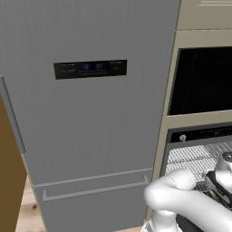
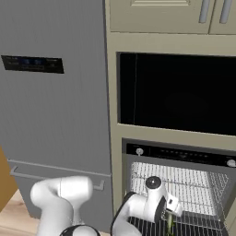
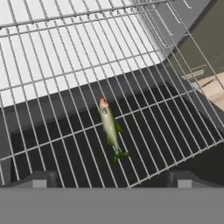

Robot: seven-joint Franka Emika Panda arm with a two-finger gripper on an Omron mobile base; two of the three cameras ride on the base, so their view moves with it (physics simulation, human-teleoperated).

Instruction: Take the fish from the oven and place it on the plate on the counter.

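One small fish point(image 3: 110, 129) is seen lying on the wire rack point(image 3: 65, 83) inside the oven point(image 2: 177, 184), whose front is open. The fish is near the front edge of the rack, with its reddish nose turned toward the back of the oven and its tail toward the front. It is thin and greenish-yellow, and it lies flat across several wires.

The gripper point(image 3: 109, 179) is held just above the rack, near the tail of the fish. Its two dark tips are spread wide apart, one on each side of the fish, and nothing is held between them.

The fish is judged to be very light, so little force should be needed to lift it. It is likely soft and a bit slippery, so a hard squeeze could squash it or make it pop out. The best place to hold it is thought to be the thick middle of the body, with the tips closed across its narrow sides. The tail and the nose look too thin for a safe hold. Care is needed so that the tips are not caught on the wires of the rack.
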